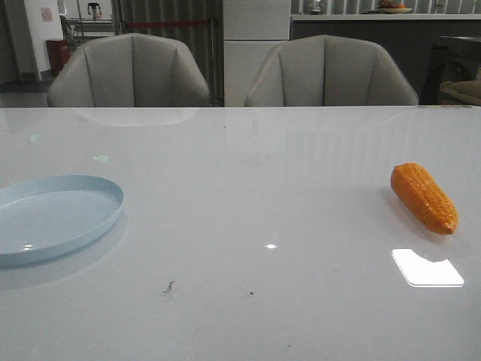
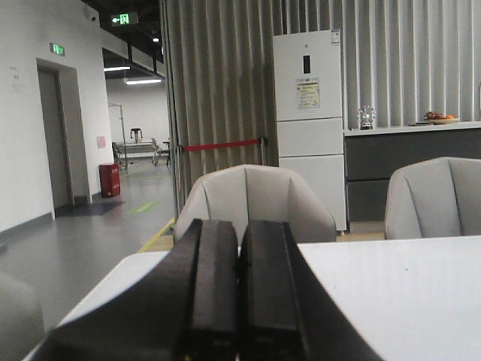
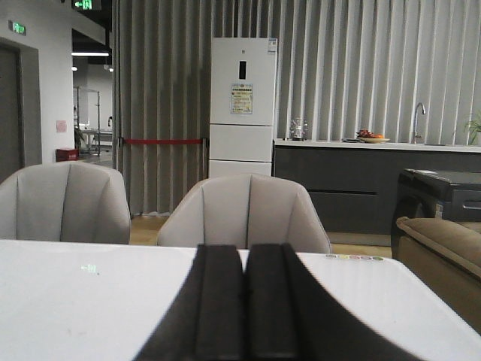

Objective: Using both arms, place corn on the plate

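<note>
Both hands, left (image 2: pixel 239 301) and right (image 3: pixel 244 308), are closed and empty; the corn (image 1: pixel 424 198) lies slanted on the right, nearer the right hand.

The table (image 1: pixel 240 195) has a smooth, glossy white top that mirrors the ceiling lights and the chair backs; a few small dark specks mar its finish. The corn (image 1: pixel 424 198) looks like shiny orange plastic, its surface bumpy with rows of kernels. The plate (image 1: pixel 90 218) is smooth pale-blue plastic with a soft sheen and small highlights inside. The chairs (image 1: pixel 129 71) are covered in matt grey-beige upholstery with stitched seams. The left gripper (image 2: pixel 239 293) and right gripper (image 3: pixel 244 308) have matt black fingers, smooth-faced. The fridge (image 3: pixel 243 105) is smooth white with a faint gloss.
</note>
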You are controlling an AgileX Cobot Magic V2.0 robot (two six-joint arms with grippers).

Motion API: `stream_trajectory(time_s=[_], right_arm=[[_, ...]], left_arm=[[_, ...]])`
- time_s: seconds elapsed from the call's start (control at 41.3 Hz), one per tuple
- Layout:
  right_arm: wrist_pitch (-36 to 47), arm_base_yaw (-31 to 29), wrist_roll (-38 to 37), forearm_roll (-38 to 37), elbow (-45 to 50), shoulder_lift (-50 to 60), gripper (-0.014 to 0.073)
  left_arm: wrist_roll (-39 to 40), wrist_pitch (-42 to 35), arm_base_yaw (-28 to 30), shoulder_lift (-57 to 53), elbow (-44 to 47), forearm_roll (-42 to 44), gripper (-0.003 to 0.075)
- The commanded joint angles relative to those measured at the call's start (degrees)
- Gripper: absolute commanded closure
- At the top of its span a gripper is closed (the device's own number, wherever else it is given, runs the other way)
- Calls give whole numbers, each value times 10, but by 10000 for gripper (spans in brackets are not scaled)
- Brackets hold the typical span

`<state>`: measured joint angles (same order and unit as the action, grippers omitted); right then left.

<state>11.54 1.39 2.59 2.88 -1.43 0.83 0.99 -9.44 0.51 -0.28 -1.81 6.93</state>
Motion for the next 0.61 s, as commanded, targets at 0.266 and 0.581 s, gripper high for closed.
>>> stream_trajectory(time_s=[0.266,0.581], right_arm=[[-124,-4,-10,-7,-277,-126,566],[-115,-4,-10,-7,-385,-341,566]], left_arm=[[7,66,1,67,-209,64,631],[7,52,1,292,-322,64,631]])
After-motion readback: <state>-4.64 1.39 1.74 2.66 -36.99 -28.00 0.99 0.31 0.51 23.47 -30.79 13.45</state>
